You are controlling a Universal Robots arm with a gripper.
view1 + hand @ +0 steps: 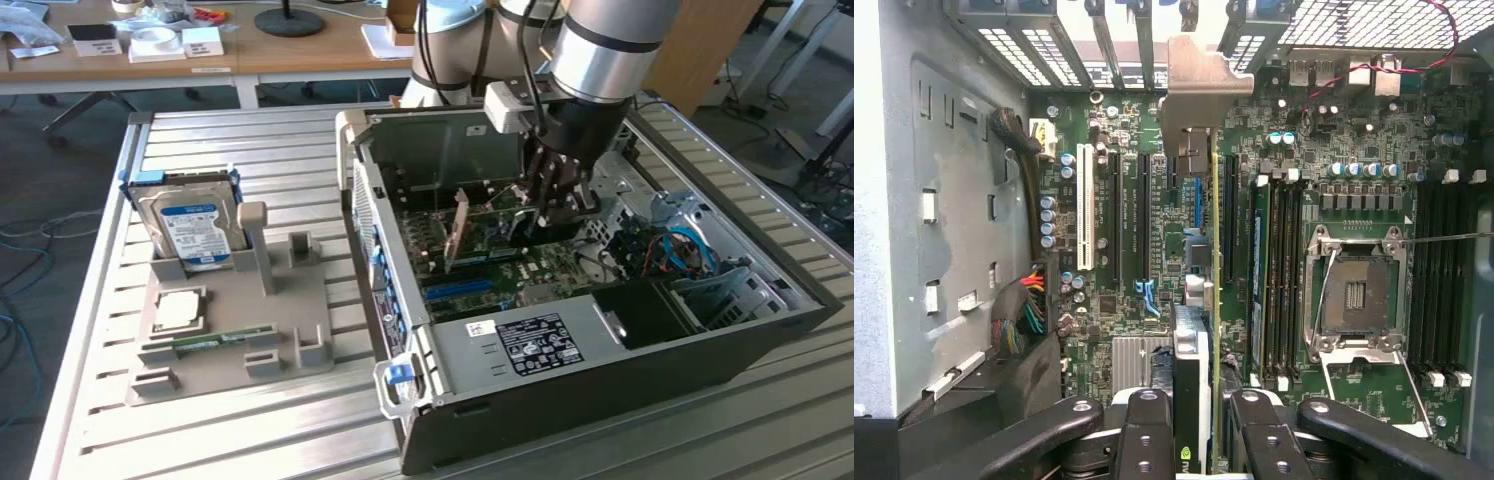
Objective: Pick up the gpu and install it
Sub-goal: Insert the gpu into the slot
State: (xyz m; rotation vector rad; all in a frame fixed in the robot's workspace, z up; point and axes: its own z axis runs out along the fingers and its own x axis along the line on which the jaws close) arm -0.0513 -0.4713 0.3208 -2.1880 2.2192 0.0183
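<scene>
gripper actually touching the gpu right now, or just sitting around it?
Touching. In the wrist view the gripper has its fingers flush against both faces of the edge-on gpu, with no gap on either side.

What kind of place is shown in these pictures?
Probably a robotics lab or workshop: a robot arm reaches into an open computer case on a slatted metal table, and a cluttered wooden desk stands behind.

A wooden desk (267, 55) stands behind the slatted metal table (227, 140), over grey carpet (54, 170)
</scene>
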